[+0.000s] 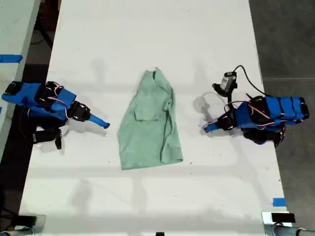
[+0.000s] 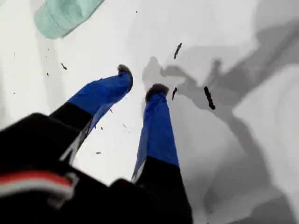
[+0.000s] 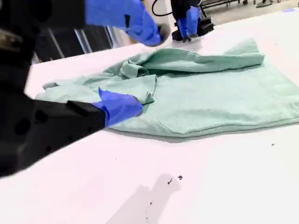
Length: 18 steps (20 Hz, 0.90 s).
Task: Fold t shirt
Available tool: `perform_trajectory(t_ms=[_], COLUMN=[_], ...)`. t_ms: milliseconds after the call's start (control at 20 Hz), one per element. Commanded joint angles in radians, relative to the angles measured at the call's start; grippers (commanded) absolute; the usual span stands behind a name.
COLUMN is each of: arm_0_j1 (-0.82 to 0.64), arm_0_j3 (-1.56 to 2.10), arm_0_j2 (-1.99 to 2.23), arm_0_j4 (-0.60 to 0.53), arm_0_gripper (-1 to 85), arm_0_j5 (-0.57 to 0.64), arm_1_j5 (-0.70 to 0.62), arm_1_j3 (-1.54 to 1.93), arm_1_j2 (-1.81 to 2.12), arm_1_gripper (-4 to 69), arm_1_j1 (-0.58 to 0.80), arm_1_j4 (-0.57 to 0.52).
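The pale mint-green t shirt (image 1: 150, 125) lies wrinkled on the white table (image 1: 147, 39), narrow end toward the exterior view's top, with a flap folded over its middle. My second gripper (image 1: 101, 123) is at the exterior view's left, a short way from the shirt's edge. It is open (image 3: 135, 65), with the shirt (image 3: 210, 93) spread beyond its blue fingers (image 3: 119, 106). My first gripper (image 1: 207, 128) is at the exterior view's right, apart from the shirt. It is open (image 2: 140, 79) over bare table, holding nothing. Only a corner of the shirt (image 2: 63, 16) shows in that view.
A small grey device on a black cable (image 1: 227, 81) sits on the table beside the first arm. Blue tape (image 1: 279, 201) marks the table near the exterior view's lower right. Grey floor lies past that edge. Another table (image 1: 15, 29) stands at the exterior view's left.
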Motion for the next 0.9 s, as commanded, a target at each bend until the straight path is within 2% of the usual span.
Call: perform_trajectory(t_ms=[0,50,350,400,450,550,650,750,850], arm_0_j1=[0.089,0.089,0.067,0.066,0.035,-0.044,-0.077,-0.069,-0.029], arm_0_j3=[0.041,0.041,0.041,0.038,-0.011,-0.166,-0.354,-0.565,-0.744], arm_0_j2=[0.018,0.018,0.018,0.02,0.017,-0.077,-0.387,-0.732,-1.032], arm_0_j4=[-0.023,-0.029,-0.021,-0.069,-0.107,-0.038,-0.035,-0.049,-0.071], arm_0_gripper=[12.5,14.0,-0.2,-0.2,-0.2,4.0,14.5,18.6,19.1], arm_0_j5=[-0.571,-0.552,-0.541,-0.557,-0.518,-0.511,-0.508,-0.508,-0.535], arm_1_j5=[-0.249,-0.249,-0.249,-0.249,-0.249,-0.249,-0.249,-0.249,-0.249], arm_1_j3=[0.057,0.057,0.057,0.057,0.057,0.057,0.057,0.057,0.057], arm_1_j2=[0.014,0.014,0.014,0.014,0.014,0.014,0.014,0.014,0.014], arm_1_gripper=[6.1,6.1,6.1,6.1,6.1,6.0,6.0,6.0,6.0], arm_1_j1=[-0.002,-0.002,-0.002,-0.002,-0.002,-0.002,-0.002,-0.002,-0.002], arm_1_j4=[0.002,0.002,0.002,0.002,0.002,0.002,0.002,0.002,0.002])
